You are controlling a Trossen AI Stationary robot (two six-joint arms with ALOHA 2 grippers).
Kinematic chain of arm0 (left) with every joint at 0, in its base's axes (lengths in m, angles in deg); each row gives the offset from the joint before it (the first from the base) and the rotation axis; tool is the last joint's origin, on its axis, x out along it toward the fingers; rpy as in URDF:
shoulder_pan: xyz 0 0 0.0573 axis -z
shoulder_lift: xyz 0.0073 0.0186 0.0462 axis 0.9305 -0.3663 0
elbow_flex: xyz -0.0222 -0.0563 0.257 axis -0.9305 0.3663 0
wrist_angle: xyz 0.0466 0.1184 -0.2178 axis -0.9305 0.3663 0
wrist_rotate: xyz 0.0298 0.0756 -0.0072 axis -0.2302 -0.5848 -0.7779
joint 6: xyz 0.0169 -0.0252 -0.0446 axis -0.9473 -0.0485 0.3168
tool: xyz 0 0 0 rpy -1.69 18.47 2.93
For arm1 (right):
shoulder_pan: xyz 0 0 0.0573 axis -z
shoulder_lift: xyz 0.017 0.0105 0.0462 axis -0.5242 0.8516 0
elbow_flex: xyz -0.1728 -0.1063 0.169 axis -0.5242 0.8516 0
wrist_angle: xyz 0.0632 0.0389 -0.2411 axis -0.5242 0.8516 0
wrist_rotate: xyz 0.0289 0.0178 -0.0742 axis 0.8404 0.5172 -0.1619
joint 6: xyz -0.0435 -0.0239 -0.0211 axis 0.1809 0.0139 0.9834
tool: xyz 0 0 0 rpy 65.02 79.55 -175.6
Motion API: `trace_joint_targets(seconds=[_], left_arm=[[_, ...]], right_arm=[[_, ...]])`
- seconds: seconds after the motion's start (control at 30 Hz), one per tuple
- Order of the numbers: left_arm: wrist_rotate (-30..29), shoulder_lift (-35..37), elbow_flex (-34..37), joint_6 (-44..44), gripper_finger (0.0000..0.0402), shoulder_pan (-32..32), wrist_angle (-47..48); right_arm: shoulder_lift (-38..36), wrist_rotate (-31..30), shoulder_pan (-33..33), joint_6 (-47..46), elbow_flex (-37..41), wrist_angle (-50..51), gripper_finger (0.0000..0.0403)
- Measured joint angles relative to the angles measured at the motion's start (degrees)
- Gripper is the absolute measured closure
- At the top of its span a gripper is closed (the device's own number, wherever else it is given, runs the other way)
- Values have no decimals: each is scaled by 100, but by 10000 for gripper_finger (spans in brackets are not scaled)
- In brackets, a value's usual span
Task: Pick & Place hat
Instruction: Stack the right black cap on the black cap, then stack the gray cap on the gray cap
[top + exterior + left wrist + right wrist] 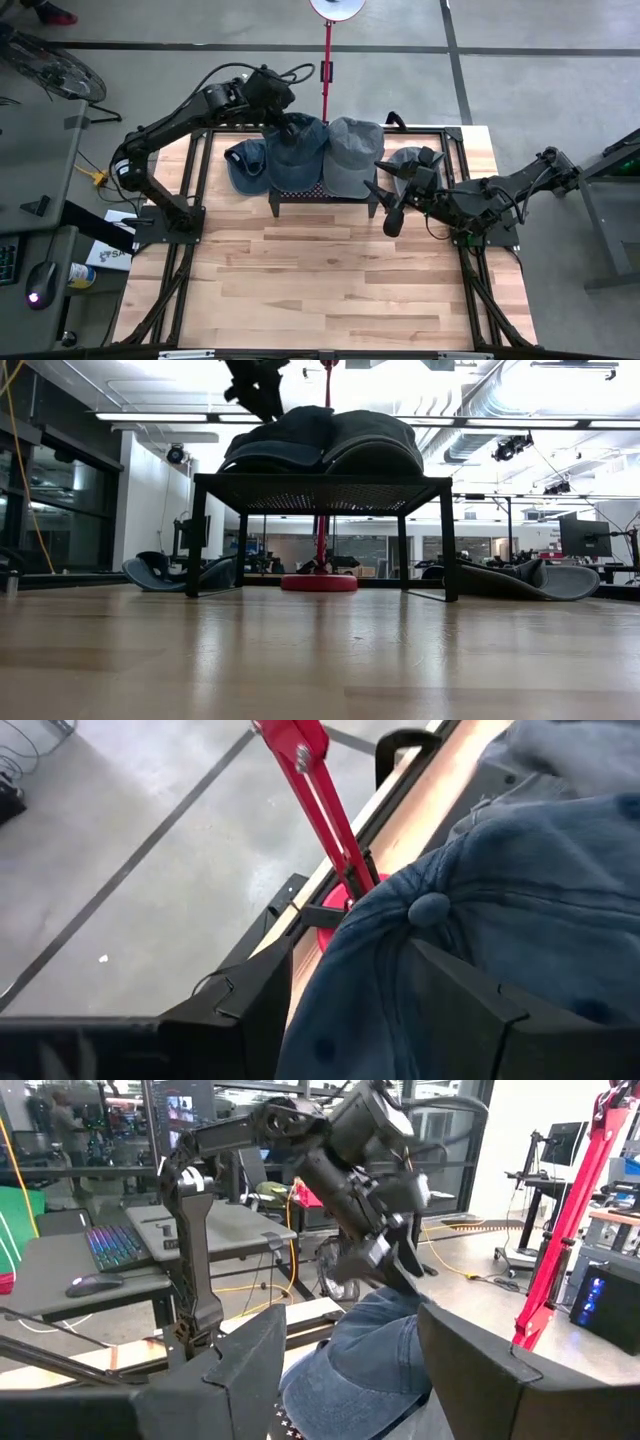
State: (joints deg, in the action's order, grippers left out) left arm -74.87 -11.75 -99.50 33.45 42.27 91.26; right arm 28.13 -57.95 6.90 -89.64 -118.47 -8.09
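A blue denim hat lies crown up on the left half of a low black mesh rack, next to a grey-blue hat. My left gripper hangs open right over the denim hat's crown, its fingers on either side of the top button. It slants down from the table's far left. My right gripper waits open and level beside the rack's right end. It faces the denim hat and the left gripper. My left gripper stands open at the top of the denim hat's crown, coming from above at a slant. Whether its fingertips still touch the cloth, I cannot tell. The hat rests on the rack.
A dark blue cap lies on the table left of the rack, and a grey hat right of it. A red stand rises near the table's far edge. The wooden table stretches bare toward the near edge.
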Motion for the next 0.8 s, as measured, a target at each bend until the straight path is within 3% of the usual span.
trace_joint_targets(seconds=[0.3,0.63,0.8], left_arm=[[-205,659,-4,271,207,2,721],[-386,1053,39,999,207,2,3278],[-163,1470,660,1469,207,1,3153]], right_arm=[[1,-1,-2,-4,0,8,183],[1,2,0,21,0,62,183],[2,2,0,26,0,103,183]])
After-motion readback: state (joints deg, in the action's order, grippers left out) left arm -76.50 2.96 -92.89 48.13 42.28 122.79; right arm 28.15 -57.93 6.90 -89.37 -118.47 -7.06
